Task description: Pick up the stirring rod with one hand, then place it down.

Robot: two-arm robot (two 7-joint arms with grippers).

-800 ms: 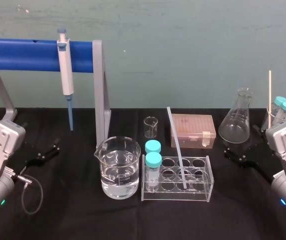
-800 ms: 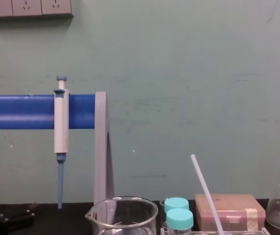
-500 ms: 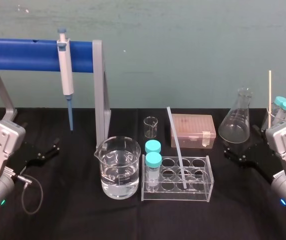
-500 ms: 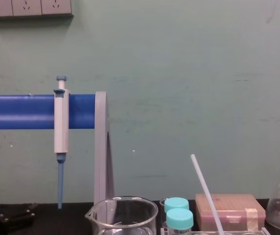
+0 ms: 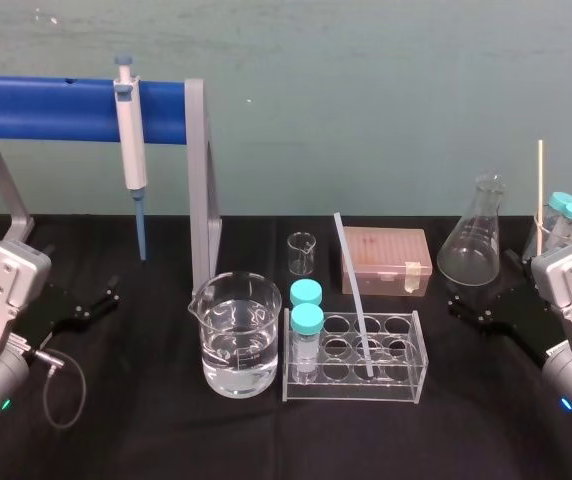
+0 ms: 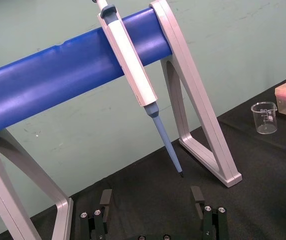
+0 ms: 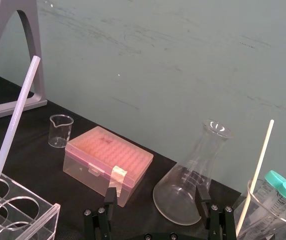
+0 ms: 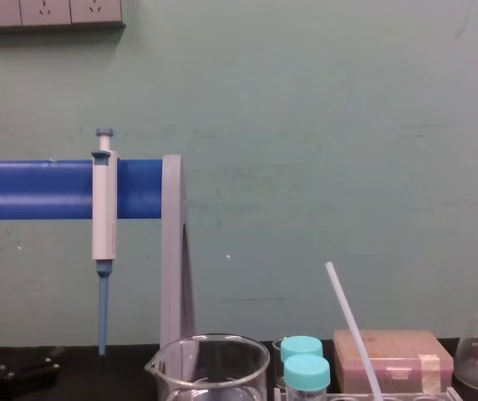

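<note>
Weight should be no worry with the long, pencil-thin, translucent white stirring rod: we judge it light and stiff, but smooth enough to slip and likely brittle if pinched hard or levered against a hole's edge. It stands tilted in the clear plastic tube rack, its lower end down in one of the middle holes and its upper end leaning back and toward our left, above the rack's rim. We would take hold of the free stretch above the rack, around the middle, and draw it out along its own slant. Two teal-capped tubes stand in the rack's left column, near the rod, and a water-filled glass beaker sits just left of the rack. The right pincer sits low over the black surface to the right of the rack, near a glass conical flask, its jaws spread and holding nothing; it is the nearer one, yet apart from the rod. The left pincer, likewise released and empty, lies well apart at the far left.
</note>
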